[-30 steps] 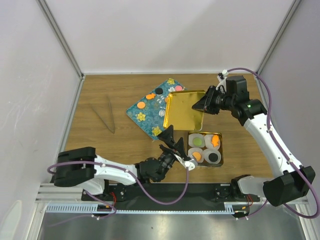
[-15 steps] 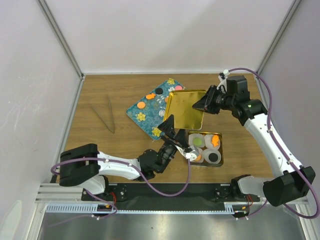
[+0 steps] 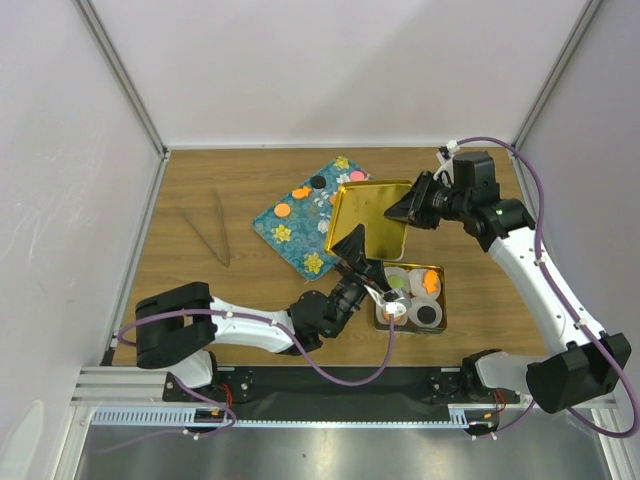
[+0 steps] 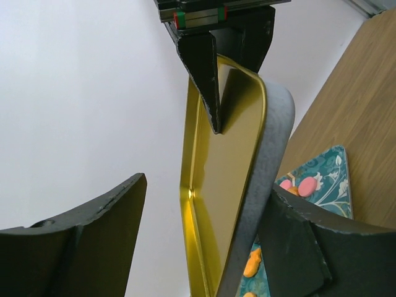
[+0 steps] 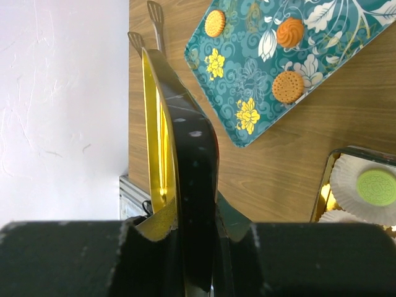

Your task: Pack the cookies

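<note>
My right gripper [image 3: 402,212] is shut on the far-right edge of a gold tin lid [image 3: 368,218] and holds it tilted above the table. My left gripper [image 3: 352,243] stands open around the lid's near edge. In the left wrist view the lid's [image 4: 223,185] rim lies against the right finger [image 4: 297,241], with a gap to the left one. Cookies lie on the teal floral tray [image 3: 290,235]: orange [image 3: 283,210], black [image 3: 318,181], pink [image 3: 357,177]. Others sit in white paper cups in the gold tin [image 3: 441,300]: green [image 3: 398,284], orange [image 3: 430,280], black [image 3: 427,314].
Metal tongs [image 3: 215,235] lie on the wooden table at the left. The right wrist view shows the tray [image 5: 260,93] with brown cookies [image 5: 288,86] below the lid [image 5: 185,185]. White walls close in the table's left, right and back sides.
My left gripper has reached farther and to the right, from beside the tin up to the lid's near edge, and its jaws have narrowed. The right arm and lid have stayed put.
</note>
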You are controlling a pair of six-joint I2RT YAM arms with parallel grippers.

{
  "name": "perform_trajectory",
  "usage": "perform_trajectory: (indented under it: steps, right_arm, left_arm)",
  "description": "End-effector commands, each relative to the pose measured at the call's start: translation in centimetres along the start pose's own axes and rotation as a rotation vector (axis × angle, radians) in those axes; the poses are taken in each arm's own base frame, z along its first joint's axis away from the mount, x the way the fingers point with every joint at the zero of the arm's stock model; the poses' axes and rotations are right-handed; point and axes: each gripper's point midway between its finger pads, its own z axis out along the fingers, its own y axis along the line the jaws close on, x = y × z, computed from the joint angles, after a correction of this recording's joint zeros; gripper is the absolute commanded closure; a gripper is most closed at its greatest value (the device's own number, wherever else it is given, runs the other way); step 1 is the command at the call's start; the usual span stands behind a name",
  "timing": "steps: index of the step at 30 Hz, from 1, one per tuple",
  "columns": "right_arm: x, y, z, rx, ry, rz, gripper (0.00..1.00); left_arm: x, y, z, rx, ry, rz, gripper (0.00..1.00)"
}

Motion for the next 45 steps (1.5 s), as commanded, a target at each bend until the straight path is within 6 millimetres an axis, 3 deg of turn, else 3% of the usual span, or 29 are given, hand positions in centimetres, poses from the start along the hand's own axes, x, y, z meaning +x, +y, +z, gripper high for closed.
perform_trajectory:
  steps: [1,10,13,15,18,22,23,28,30,31,32,37,42,45]
  right_arm:
    - [0.3,1.3,-1.1,-0.039,0.005,-0.029,1.00]
    - [0.5,1.6,-1.4,-0.047,0.010,-0.033,1.00]
    - [0.5,1.9,-1.6,-0.052,0.006,-0.038,0.98]
    - [0.4,1.9,-1.7,-0.053,0.000,-0.043,0.92]
    - [0.1,2.0,-2.0,-0.045,-0.024,-0.051,0.78]
    - [-0.6,2.2,-2.8,-0.035,-0.073,-0.084,0.56]
    - [-0.8,2.1,-2.8,-0.030,-0.082,-0.087,0.51]
    - [-1.8,2.3,-3.6,-0.014,-0.142,-0.120,0.38]
    - [-2.7,2.4,-4.4,0.010,-0.190,-0.145,0.28]
    - [-3.1,2.4,-4.7,0.018,-0.212,-0.153,0.24]
    - [-4.0,2.2,-5.6,0.052,-0.271,-0.166,0.22]
    - [-7.5,3.4,-10.3,0.130,-0.479,-0.236,0.10]
    - [-9.0,1.0,-13.0,0.286,-0.577,-0.233,0.04]
    - [-8.9,-1.5,-13.1,0.350,-0.571,-0.205,0.04]
  left_arm:
    - [-1.8,6.3,1.1,-0.215,-0.074,-0.129,0.27]
    - [-2.1,7.2,1.6,-0.237,-0.094,-0.133,0.58]
    - [-2.2,7.1,1.9,-0.232,-0.088,-0.125,0.63]
    - [-2.3,7.4,2.0,-0.228,-0.084,-0.122,0.65]
    - [-2.3,7.3,2.2,-0.203,-0.071,-0.138,0.76]
    - [-2.5,6.8,2.8,-0.129,-0.040,-0.197,1.00]
    - [-2.4,5.9,2.9,-0.084,-0.027,-0.214,1.00]
    - [-2.9,5.1,3.2,0.011,-0.009,-0.293,1.00]
    - [-2.6,3.9,3.1,0.074,0.016,-0.341,1.00]
    - [-3.2,4.3,3.2,0.096,0.006,-0.373,1.00]
    - [-2.7,2.9,3.0,0.153,0.039,-0.419,1.00]
    - [-3.2,1.4,2.8,0.274,0.069,-0.559,1.00]
    - [-3.5,1.3,1.9,0.376,0.104,-0.855,1.00]
    - [-4.1,2.3,1.3,0.426,0.084,-1.049,1.00]
